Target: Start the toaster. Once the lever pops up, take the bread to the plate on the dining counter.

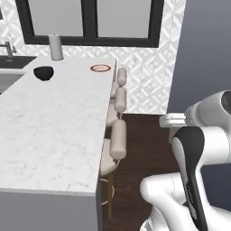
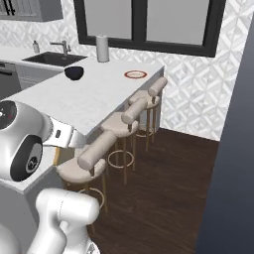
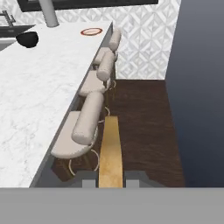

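Bread [image 3: 109, 153], seen edge-on, sits clamped between the fingers [image 3: 89, 182] out over the floor beside the stools [image 3: 87, 127]. Its plate [image 1: 100, 68] waits at the surface's [image 1: 49, 131] far end, well apart. Carry it level above the marble, stop over the plate, lower, then release.

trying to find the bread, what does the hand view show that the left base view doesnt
Hand view alone: the bread, seen edge-on as a tan strip, held in the shut gripper above the dark wood floor.

Left base view alone: the robot's white arm.

Both: the dining counter, the plate near its far end, the dark bowl, the beige stools and the paper towel roll.
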